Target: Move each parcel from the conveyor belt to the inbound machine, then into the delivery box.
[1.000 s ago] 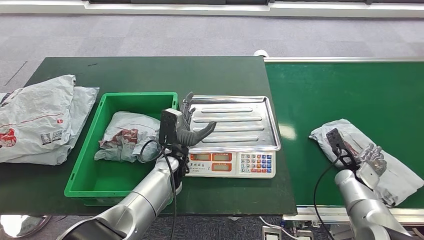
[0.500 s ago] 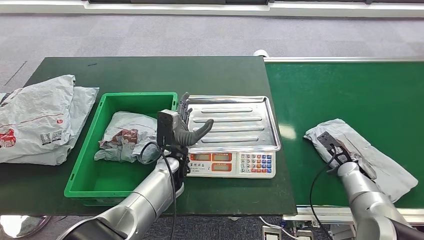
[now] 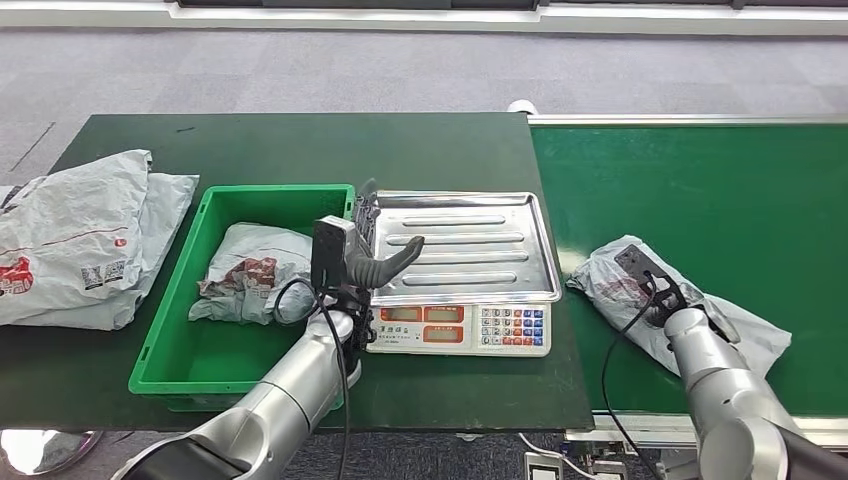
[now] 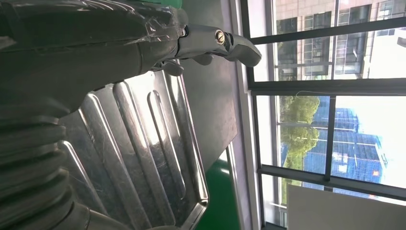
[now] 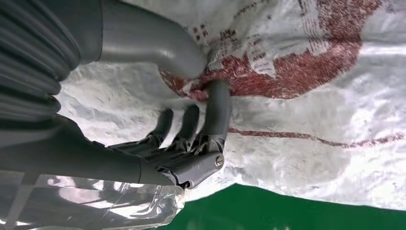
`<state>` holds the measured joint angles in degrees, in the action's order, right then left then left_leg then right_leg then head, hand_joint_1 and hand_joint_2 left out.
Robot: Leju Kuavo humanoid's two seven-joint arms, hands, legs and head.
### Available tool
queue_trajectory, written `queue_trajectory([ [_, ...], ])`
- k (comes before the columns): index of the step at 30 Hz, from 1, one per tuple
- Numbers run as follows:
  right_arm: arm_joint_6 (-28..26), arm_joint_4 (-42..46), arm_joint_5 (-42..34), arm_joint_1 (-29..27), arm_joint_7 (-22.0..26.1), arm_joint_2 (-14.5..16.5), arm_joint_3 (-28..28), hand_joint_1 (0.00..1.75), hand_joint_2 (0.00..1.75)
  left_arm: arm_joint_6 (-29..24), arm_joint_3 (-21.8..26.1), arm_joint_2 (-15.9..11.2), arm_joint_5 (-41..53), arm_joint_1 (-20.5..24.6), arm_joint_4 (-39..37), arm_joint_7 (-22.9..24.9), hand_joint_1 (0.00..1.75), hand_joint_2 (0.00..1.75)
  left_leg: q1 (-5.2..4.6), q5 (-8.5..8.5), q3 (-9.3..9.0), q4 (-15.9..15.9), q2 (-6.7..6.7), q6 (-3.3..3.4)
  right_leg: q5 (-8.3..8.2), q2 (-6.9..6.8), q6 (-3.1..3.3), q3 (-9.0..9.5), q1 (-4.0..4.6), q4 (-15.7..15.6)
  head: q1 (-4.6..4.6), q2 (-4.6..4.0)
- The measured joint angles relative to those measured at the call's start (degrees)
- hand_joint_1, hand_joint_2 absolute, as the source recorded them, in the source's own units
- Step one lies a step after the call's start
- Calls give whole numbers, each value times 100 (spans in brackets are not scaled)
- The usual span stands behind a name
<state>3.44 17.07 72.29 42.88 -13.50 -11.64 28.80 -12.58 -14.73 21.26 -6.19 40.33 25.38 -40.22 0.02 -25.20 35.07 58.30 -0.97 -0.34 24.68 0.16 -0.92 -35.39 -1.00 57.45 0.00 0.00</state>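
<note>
We have our right hand (image 3: 668,300) closed on the parcel (image 3: 612,283), thumb and fingers (image 5: 213,112) pinching a fold of its wrapper. The grip sits on the top surface, probably so the soft bag can be dragged or lifted off the belt without needing to get under it. The parcel lies on the conveyor belt (image 3: 700,190) near its left edge, close to the scale (image 3: 462,258), which we take to be the inbound machine it must visit first.

Our left hand (image 3: 378,256) holds nothing, fingers spread, and hovers at the left edge of the scale's metal tray (image 3: 500,262), beside the green box (image 3: 175,345). We judge it is waiting there to receive the parcel once weighed and pass it into the box.

The parcel is a grey-white plastic mailing bag, crumpled and slack, with dark red printing and a thin red line across it. It looks light and floppy, likely to sag from the pinch.

Another parcel (image 3: 250,272) of the same kind lies in the green box, and a larger bag (image 3: 80,235) rests at the left end of the table (image 3: 290,150).
</note>
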Motion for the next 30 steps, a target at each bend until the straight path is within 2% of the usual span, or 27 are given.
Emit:
queue_trajectory([
  [9,-186,0,148,1,158,55,63,175,175,80,374,-7,256,-30,107,0,0,175,-1,0,1,0,-1,0,0,-1,0,1,-1,0,0,0],
  [22,-292,1,174,1,185,96,92,175,175,80,496,-8,287,-41,139,0,0,175,-1,0,1,0,-2,0,0,-2,0,1,-1,0,0,0],
  [23,-403,2,200,1,208,102,92,159,175,80,507,-9,299,-43,143,0,0,175,-1,0,1,0,-2,0,0,-2,0,1,-1,0,0,0],
  [26,-844,21,316,12,366,145,92,28,175,80,563,-10,369,-54,166,0,0,175,-1,0,2,0,-1,0,0,-2,0,2,-1,1,0,0],
  [27,-969,39,356,17,445,171,92,0,175,80,597,-10,401,-58,175,0,0,175,0,0,1,0,-1,0,0,-1,0,2,0,1,0,0],
  [30,-1468,118,485,19,727,277,63,0,175,76,706,-19,511,-85,239,0,0,175,0,1,0,0,0,-1,0,0,0,1,0,1,0,0],
])
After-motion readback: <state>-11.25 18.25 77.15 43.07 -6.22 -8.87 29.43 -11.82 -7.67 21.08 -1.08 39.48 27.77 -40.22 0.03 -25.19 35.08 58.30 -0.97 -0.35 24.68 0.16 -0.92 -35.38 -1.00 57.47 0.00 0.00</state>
